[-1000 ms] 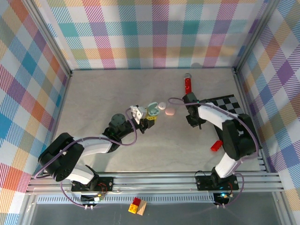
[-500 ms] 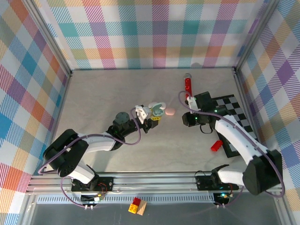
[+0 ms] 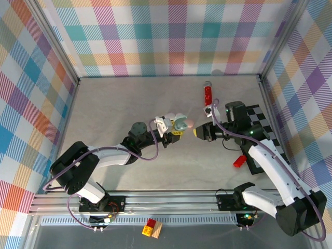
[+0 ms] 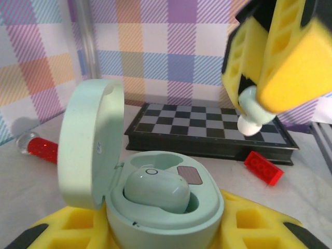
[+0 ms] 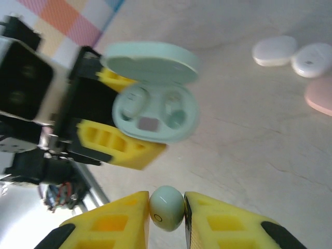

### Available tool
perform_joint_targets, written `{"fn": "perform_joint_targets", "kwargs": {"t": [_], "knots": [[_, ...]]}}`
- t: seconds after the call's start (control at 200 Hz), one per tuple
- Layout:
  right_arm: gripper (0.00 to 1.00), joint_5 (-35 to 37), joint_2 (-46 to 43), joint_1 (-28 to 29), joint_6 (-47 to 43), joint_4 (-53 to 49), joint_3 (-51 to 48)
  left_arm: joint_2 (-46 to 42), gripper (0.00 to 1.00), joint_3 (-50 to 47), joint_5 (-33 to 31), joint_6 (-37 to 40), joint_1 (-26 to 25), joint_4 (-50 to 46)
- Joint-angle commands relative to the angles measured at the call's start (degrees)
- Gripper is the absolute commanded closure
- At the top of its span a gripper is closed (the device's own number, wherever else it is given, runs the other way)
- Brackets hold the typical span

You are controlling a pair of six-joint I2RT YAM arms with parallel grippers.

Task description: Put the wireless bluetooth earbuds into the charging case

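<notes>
The right jaws, grasping an earbud (image 5: 166, 207), have swung toward 9 o'clock; seat it squarely in the free well of the charging case (image 5: 155, 111) the left jaws clamp.

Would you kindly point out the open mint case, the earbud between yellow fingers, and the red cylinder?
mint charging case (image 4: 171, 231): left wrist view, front wall of its base.
held earbud (image 5: 166, 208): right wrist view, its rounded middle.
red cylinder (image 3: 207, 94): top external view, its red body.
</notes>
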Motion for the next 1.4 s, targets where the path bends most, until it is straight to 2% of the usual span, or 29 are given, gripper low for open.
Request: {"fn": "perform_joint_targets", "kwargs": {"t": [0.0, 0.32, 1.24, 1.395], "knots": [[0.76, -7.95, -1.27, -0.02, 0.95, 4.04, 0.83, 0.02, 0.67, 1.78, 4.63, 1.52, -0.79, -0.49], [0.77, -9.18, 1.68, -0.02, 1.11, 5.23, 1.89, -1.54, 0.67, 2.88, 10.21, 2.07, -1.38, -3.11], [0.78, -7.26, 7.17, -0.02, 0.74, 1.56, 2.57, -2.46, 0.67, 3.14, 8.60, 2.76, -1.68, -2.70], [0.71, -6.87, 7.86, -0.02, 1.20, 1.15, 3.61, -2.27, 0.67, 3.32, 9.20, 2.74, -1.65, -2.70]]}}
